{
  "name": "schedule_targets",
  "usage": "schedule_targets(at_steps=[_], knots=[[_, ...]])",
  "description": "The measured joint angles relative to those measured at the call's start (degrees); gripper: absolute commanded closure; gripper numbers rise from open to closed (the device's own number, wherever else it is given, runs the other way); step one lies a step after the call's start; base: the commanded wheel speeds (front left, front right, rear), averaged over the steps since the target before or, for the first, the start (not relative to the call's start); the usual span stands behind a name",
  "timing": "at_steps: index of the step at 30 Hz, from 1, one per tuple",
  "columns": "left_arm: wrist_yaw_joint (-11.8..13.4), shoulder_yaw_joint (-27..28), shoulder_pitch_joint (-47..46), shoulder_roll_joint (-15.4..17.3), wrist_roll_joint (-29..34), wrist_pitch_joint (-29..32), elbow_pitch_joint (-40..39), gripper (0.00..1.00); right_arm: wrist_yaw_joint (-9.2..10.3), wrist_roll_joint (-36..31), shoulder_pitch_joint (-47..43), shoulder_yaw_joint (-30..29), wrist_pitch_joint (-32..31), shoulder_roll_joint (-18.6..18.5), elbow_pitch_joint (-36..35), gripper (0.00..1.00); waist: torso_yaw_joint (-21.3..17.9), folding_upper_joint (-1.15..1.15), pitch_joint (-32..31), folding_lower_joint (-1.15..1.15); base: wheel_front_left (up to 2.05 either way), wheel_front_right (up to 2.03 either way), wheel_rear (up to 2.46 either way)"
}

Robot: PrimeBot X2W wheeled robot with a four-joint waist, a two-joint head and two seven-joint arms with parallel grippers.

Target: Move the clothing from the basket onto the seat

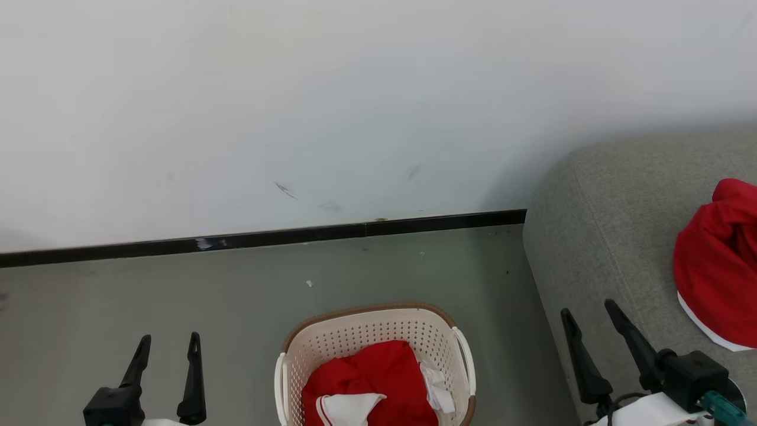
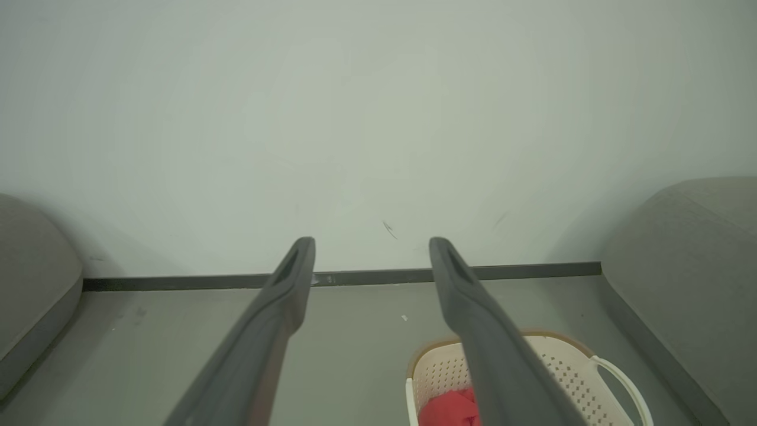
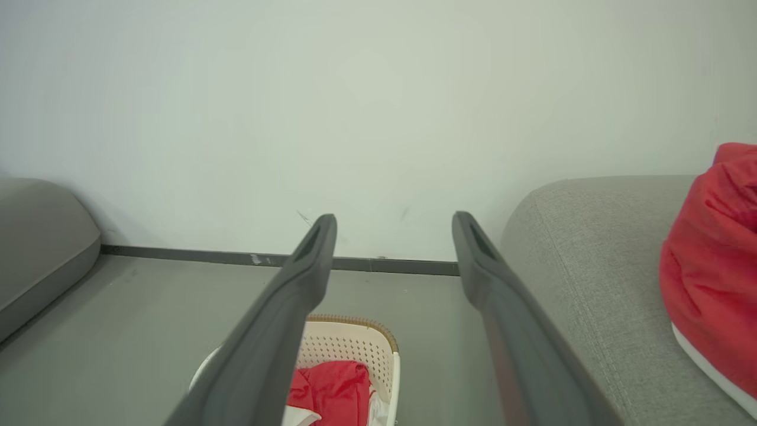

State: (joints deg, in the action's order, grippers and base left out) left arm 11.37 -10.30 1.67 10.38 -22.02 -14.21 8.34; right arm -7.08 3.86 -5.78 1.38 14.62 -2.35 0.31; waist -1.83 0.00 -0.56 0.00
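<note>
The cream basket (image 1: pixel 366 331) with a brown rim stands on the floor at the bottom centre and holds red clothing (image 1: pixel 378 373) with white trim. It shows too in the left wrist view as basket (image 2: pixel 568 367) and in the right wrist view as basket (image 3: pixel 349 343). One red garment (image 1: pixel 718 260) lies on the grey seat (image 1: pixel 603 236) at the right; the right wrist view shows this garment (image 3: pixel 709 272) on the seat (image 3: pixel 579 260). My left gripper (image 1: pixel 168 340) hangs open left of the basket. My right gripper (image 1: pixel 588 310) is open over the seat's front edge, empty.
A white wall with a black skirting board (image 1: pixel 266 236) runs behind the grey floor (image 1: pixel 148 296). Another grey upholstered piece (image 2: pixel 29 284) stands at the far left of both wrist views.
</note>
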Motion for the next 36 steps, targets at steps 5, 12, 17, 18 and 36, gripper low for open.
schedule_targets(at_steps=[5, 12, 17, 18, 36], knots=[[-0.5, -1.2, -0.1, 0.4, 0.6, 0.5, 0.0, 0.0, 0.0, -0.4, 0.0, -0.9, 0.0, 0.0, -0.9, 0.0, -0.2, 0.0, 1.0, 0.0, 0.0, 0.0, 0.0], [-1.8, -3.6, -2.4, 0.9, 1.5, 2.4, 0.8, 0.0, 0.0, -0.4, 0.0, -1.4, 0.0, 0.0, -2.0, 0.0, -0.6, 0.0, 2.9, 0.0, 0.0, 0.0, 0.0], [-3.5, -6.3, -6.1, 0.4, 2.1, 4.2, 2.4, 0.0, 0.0, -0.4, 0.5, -1.4, 0.0, 0.0, -3.9, 0.0, -1.1, 0.0, 5.0, 0.0, 0.0, 0.0, 0.0], [-3.7, -6.8, -6.9, 0.2, 2.2, 4.6, 2.8, 0.0, 0.0, -0.4, 0.5, -1.4, 0.0, 0.0, -4.2, 0.0, -1.2, 0.0, 5.4, 0.0, 0.0, 0.0, 0.0], [-8.0, -13.5, -19.0, -2.1, 6.6, 8.1, 11.9, 0.0, 0.0, -0.3, 7.9, -1.8, 0.0, 0.0, -9.3, 0.0, -3.9, 0.0, 14.9, 0.0, 0.0, 0.0, 0.0]])
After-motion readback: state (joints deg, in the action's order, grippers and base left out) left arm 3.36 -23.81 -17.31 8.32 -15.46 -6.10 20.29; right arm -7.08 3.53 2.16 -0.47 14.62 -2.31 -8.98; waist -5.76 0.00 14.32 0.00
